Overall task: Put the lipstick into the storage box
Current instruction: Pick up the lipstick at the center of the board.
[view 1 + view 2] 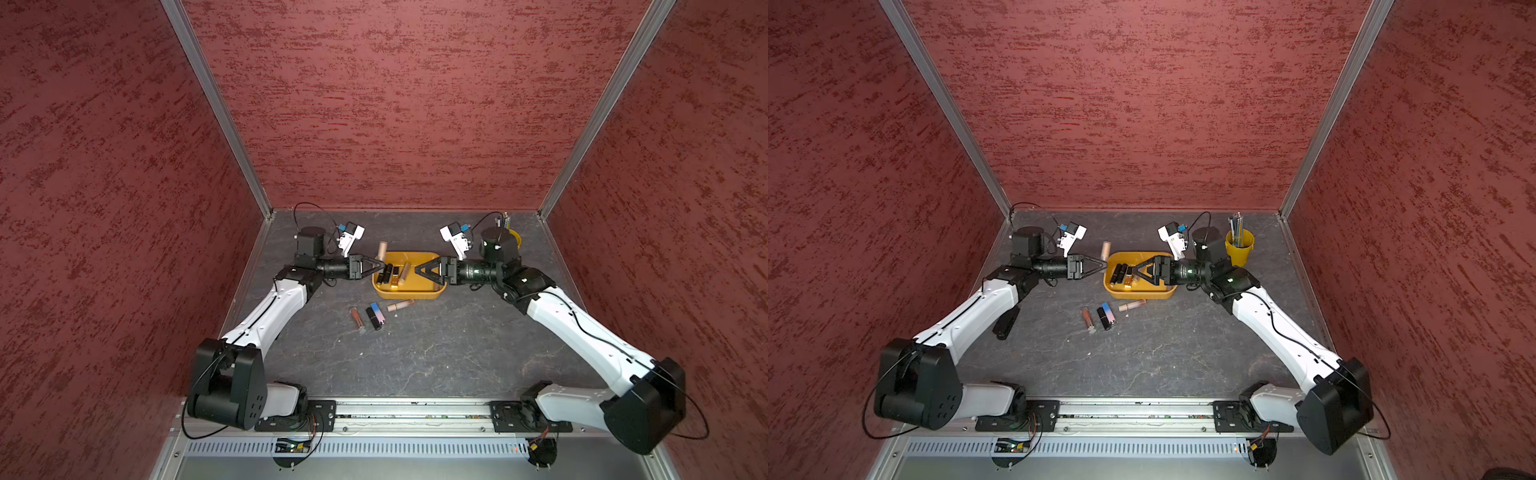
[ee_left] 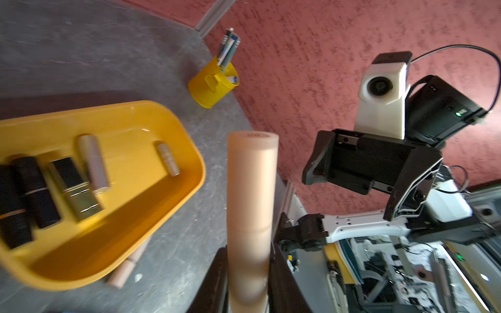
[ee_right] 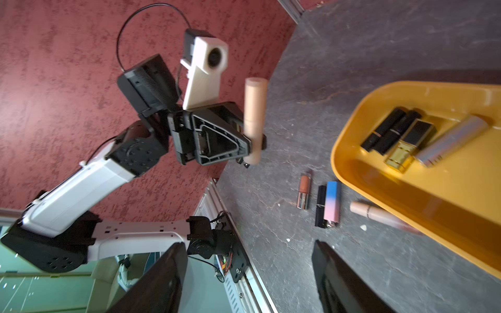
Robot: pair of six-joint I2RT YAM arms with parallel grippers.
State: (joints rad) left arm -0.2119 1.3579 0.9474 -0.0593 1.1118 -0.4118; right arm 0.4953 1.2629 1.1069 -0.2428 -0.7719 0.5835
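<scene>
Currently: grey table (image 1: 415,365) carries everything. Left arm (image 1: 266,316) and right arm (image 1: 582,328) reach inward from their own sides, wrists roughly level and facing each other across the box (image 1: 409,296). The box sits mid-table toward the back wall, long side across, flat on the surface. Right gripper (image 1: 417,268) hangs over the box interior; in the right wrist view its fingers (image 3: 339,276) stand wide apart with nothing between them. Left gripper (image 1: 381,266) sits at the box's left end, clamped on the lower part of a peach lipstick (image 1: 381,249). That lipstick stands roughly upright in the grip, clear of the table, just outside the rim and not over the interior, so it's not in the box. Pen cup (image 1: 1239,249) with pens (image 1: 1236,226) stands behind the right wrist near the back right corner. Lying inside the box: black pair (image 3: 383,128) side by side, gold case (image 3: 409,146) touching them, silver tube (image 3: 450,141) next along, ribbed tube (image 2: 168,160) apart from the rest. Loose on the table in front of the box: beige tube (image 3: 374,212) just beside the front wall, blue-pink case (image 3: 333,203) and black stick (image 3: 321,206) touching each other, brown tube (image 3: 304,192) near them.
</scene>
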